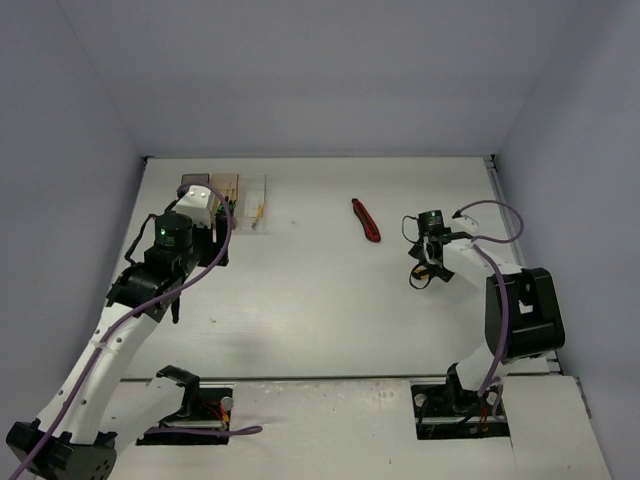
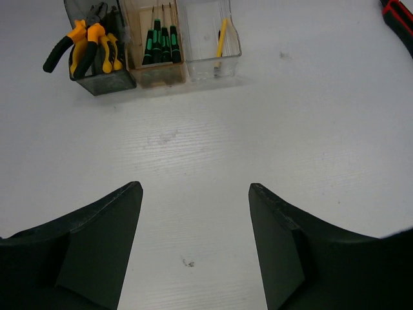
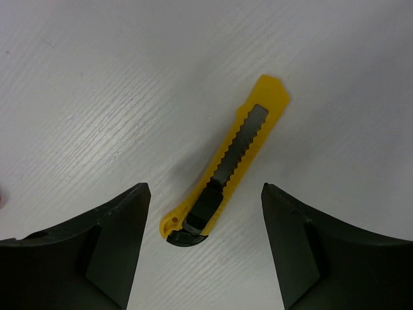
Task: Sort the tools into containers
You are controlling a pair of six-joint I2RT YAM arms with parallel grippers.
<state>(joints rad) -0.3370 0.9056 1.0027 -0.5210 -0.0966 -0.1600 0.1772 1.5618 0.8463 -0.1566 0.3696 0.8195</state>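
The yellow utility knife [image 3: 232,161] lies flat on the white table, directly below my right gripper [image 3: 205,194]. That gripper is open and hovers above the knife, whose dark butt end is between the jaws; it also shows in the top view [image 1: 426,266]. A red-handled tool [image 1: 366,220] lies mid-table. My left gripper [image 2: 195,194] is open and empty above bare table, short of the bins. The smoky bin [image 2: 97,77] holds orange-handled pliers [image 2: 87,42]. The amber bin [image 2: 158,71] holds green-and-black screwdrivers [image 2: 161,42]. The clear bin [image 2: 210,61] holds a thin yellow tool [image 2: 221,39].
The three bins stand in a row at the far left of the table [image 1: 300,300], partly hidden by the left wrist in the top view. Grey walls close in the table on three sides. The red-handled tool's tip shows in the left wrist view [image 2: 397,13].
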